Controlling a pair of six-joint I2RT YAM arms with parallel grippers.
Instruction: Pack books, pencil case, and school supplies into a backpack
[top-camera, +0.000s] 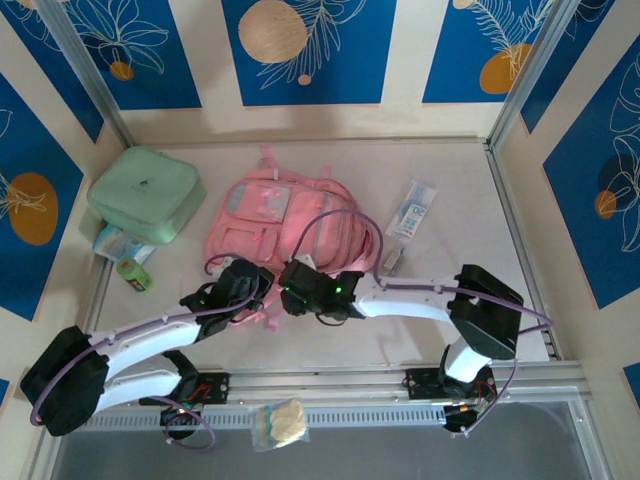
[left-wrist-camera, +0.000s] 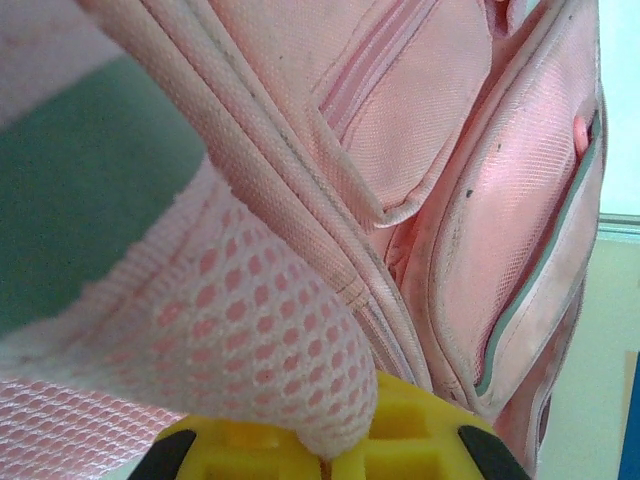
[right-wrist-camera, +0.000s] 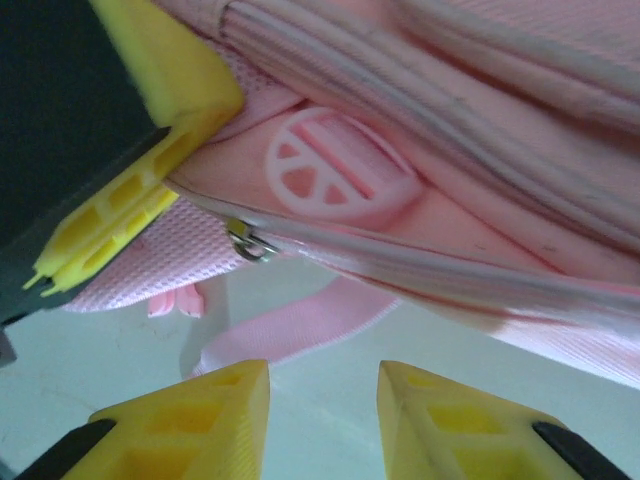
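Observation:
The pink backpack (top-camera: 285, 225) lies flat in the middle of the table. My left gripper (top-camera: 250, 285) is at its near edge, and in the left wrist view its yellow fingers (left-wrist-camera: 420, 440) are shut on a fold of the backpack's pink mesh (left-wrist-camera: 250, 330). My right gripper (top-camera: 297, 287) is just beside it, open (right-wrist-camera: 323, 395) over bare table, with a metal zip pull (right-wrist-camera: 248, 242) a little beyond its tips. The white pencil case (top-camera: 411, 210) with blue markings lies to the right of the backpack. The books are out of view.
A mint-green zip case (top-camera: 145, 193) sits at the back left with a pale blue packet (top-camera: 120, 243) and a green roll (top-camera: 133, 274) by it. A small grey item (top-camera: 392, 260) lies near the backpack's right side. A clear packet (top-camera: 278, 423) rests on the front rail.

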